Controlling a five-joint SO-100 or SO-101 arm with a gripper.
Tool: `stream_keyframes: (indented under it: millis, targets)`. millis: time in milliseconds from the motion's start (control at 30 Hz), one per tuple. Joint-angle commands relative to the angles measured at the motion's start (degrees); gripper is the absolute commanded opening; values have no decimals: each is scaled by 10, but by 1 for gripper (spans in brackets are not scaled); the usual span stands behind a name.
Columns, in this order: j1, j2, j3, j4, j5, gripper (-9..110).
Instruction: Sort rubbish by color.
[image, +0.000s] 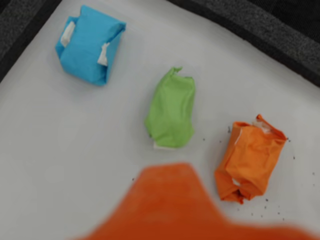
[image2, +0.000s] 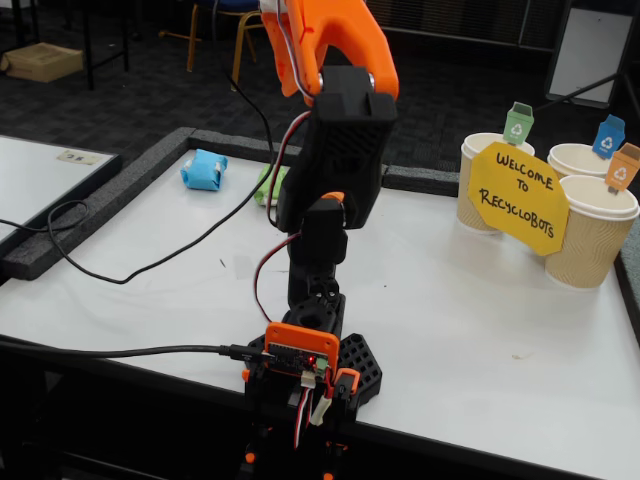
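The blue wad lies near the table edge; the green wad and orange wad lie apart. Only the fixed view shows the cups. Jaw state cannot be determined.

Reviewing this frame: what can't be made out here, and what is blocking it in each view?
- Gripper: in the wrist view only a blurred orange shape at the bottom edge; open or shut cannot be told from that. In the fixed view that cannot be told either.
- Orange wad: not visible in the fixed view, likely behind the arm.
- Green wad: mostly covered by the arm in the fixed view.
- Cup tags: symbols too small.
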Motion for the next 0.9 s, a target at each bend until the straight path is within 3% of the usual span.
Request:
stream_keyframes:
  millis: [0, 333, 600, 867]
  targets:
    - [43, -40, -64, -24, -46, 2]
    - [124, -209, -107, -59, -182, 2]
    - [110, -330, -192, -16, -388, 5]
    - [140, -340, -186, -98, -388, 0]
